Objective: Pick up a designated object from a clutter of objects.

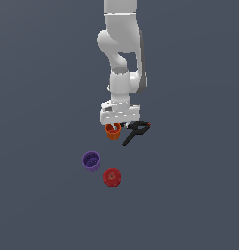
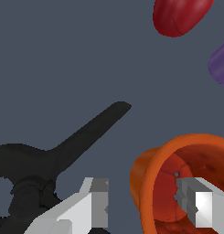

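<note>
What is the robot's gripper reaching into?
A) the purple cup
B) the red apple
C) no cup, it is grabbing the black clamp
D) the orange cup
D: in the wrist view, one finger of the gripper sits inside the orange cup and the other outside its wall, while the purple cup and red apple lie apart.

Plastic cups, matt clamp

The orange cup (image 2: 152, 183) looks like smooth plastic with a slight sheen; the red apple (image 2: 179, 16) at 1 o'clock is glossier, the purple cup (image 2: 221, 64) smooth, the black clamp (image 2: 49, 160) matt, the fingers (image 2: 97, 201) flat grey-white.
</note>
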Robot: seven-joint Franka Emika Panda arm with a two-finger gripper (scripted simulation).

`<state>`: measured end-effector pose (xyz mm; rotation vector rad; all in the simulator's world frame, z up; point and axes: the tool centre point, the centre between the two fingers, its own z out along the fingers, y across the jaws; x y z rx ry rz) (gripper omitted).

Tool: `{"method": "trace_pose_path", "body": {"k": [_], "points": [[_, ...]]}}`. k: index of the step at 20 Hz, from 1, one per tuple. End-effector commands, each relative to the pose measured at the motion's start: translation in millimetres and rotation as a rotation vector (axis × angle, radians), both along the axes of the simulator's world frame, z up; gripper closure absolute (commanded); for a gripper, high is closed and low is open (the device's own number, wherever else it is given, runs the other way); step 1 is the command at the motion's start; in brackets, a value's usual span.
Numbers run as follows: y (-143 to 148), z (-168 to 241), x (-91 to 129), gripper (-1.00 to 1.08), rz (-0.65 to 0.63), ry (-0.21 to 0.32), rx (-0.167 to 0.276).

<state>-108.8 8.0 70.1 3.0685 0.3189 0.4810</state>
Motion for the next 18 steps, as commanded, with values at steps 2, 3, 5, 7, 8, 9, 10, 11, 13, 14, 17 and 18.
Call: {"method": "trace_pose_path", "body": {"k": [2, 3, 5, 7, 8, 9, 10, 11, 13, 14, 17, 18], "points": [[0.1, -1.5, 0.8, 1.08, 0.000, -0.001, 0.000], [0.1, -1.5, 0.8, 1.08, 0.000, -0.001, 0.000], [0.1, -1.5, 0.8, 1.08, 0.000, -0.001, 0.000], [0.1, -1.5, 0.8, 1.08, 0.000, -0.001, 0.000], [0.1, -1.5, 0.8, 1.08, 0.000, -0.001, 0.000], [0.1, -1.5, 0.8, 1.08, 0.000, -0.001, 0.000], [0.1, -1.5, 0.8, 1.08, 0.000, -0.001, 0.000], [0.1, -1.5, 0.8, 1.08, 0.000, -0.001, 0.000], [0.1, -1.0, 1.0, 1.08, 0.000, -0.001, 0.001], [-0.1, -0.5, 1.3, 1.08, 0.000, -0.001, 0.001], [-1.7, 2.9, 3.3, 1.08, 0.000, -0.001, 0.001], [-2.5, 4.8, 4.4, 1.08, 0.000, -0.001, 0.000]]}}
